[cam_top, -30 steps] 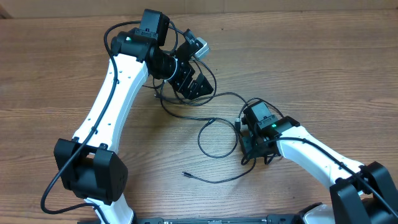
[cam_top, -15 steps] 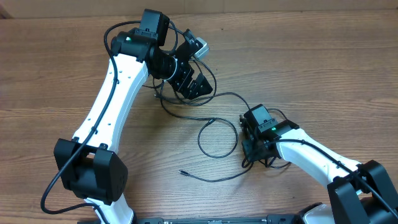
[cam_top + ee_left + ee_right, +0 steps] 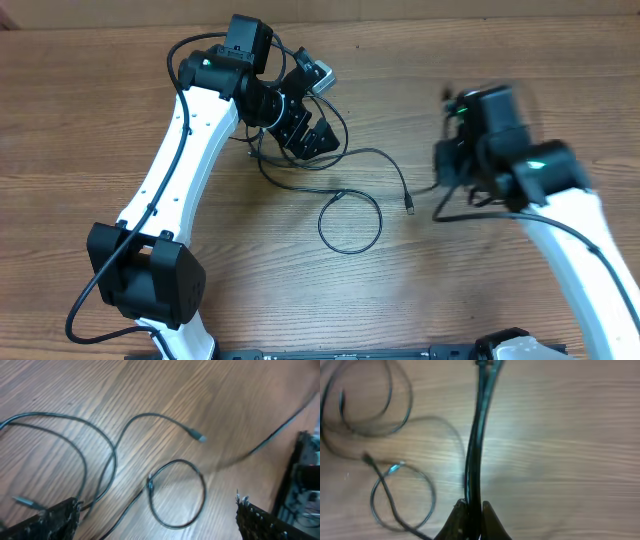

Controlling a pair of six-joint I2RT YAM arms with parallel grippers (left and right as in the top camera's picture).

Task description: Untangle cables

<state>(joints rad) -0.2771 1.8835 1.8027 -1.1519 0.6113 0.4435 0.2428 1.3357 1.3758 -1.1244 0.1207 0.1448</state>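
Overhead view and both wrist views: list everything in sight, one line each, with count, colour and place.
brown wood-grain table: one, brown, under everything.
thin black flexible cables: several, exact number unclear, black; tangled at upper centre, with one loop lying mid-table.
small plug connectors: at least two visible, dark; one on a free end right of the loop, one at the loop's crossing.
held cable: one, black, blurred; runs out from the right end effector.
white robot arms: two, white with black joints; one on the left, one on the right.
left end effector: one, black, open, over the tangle.
right end effector: one, black, shut on the held cable, at the right of the table.
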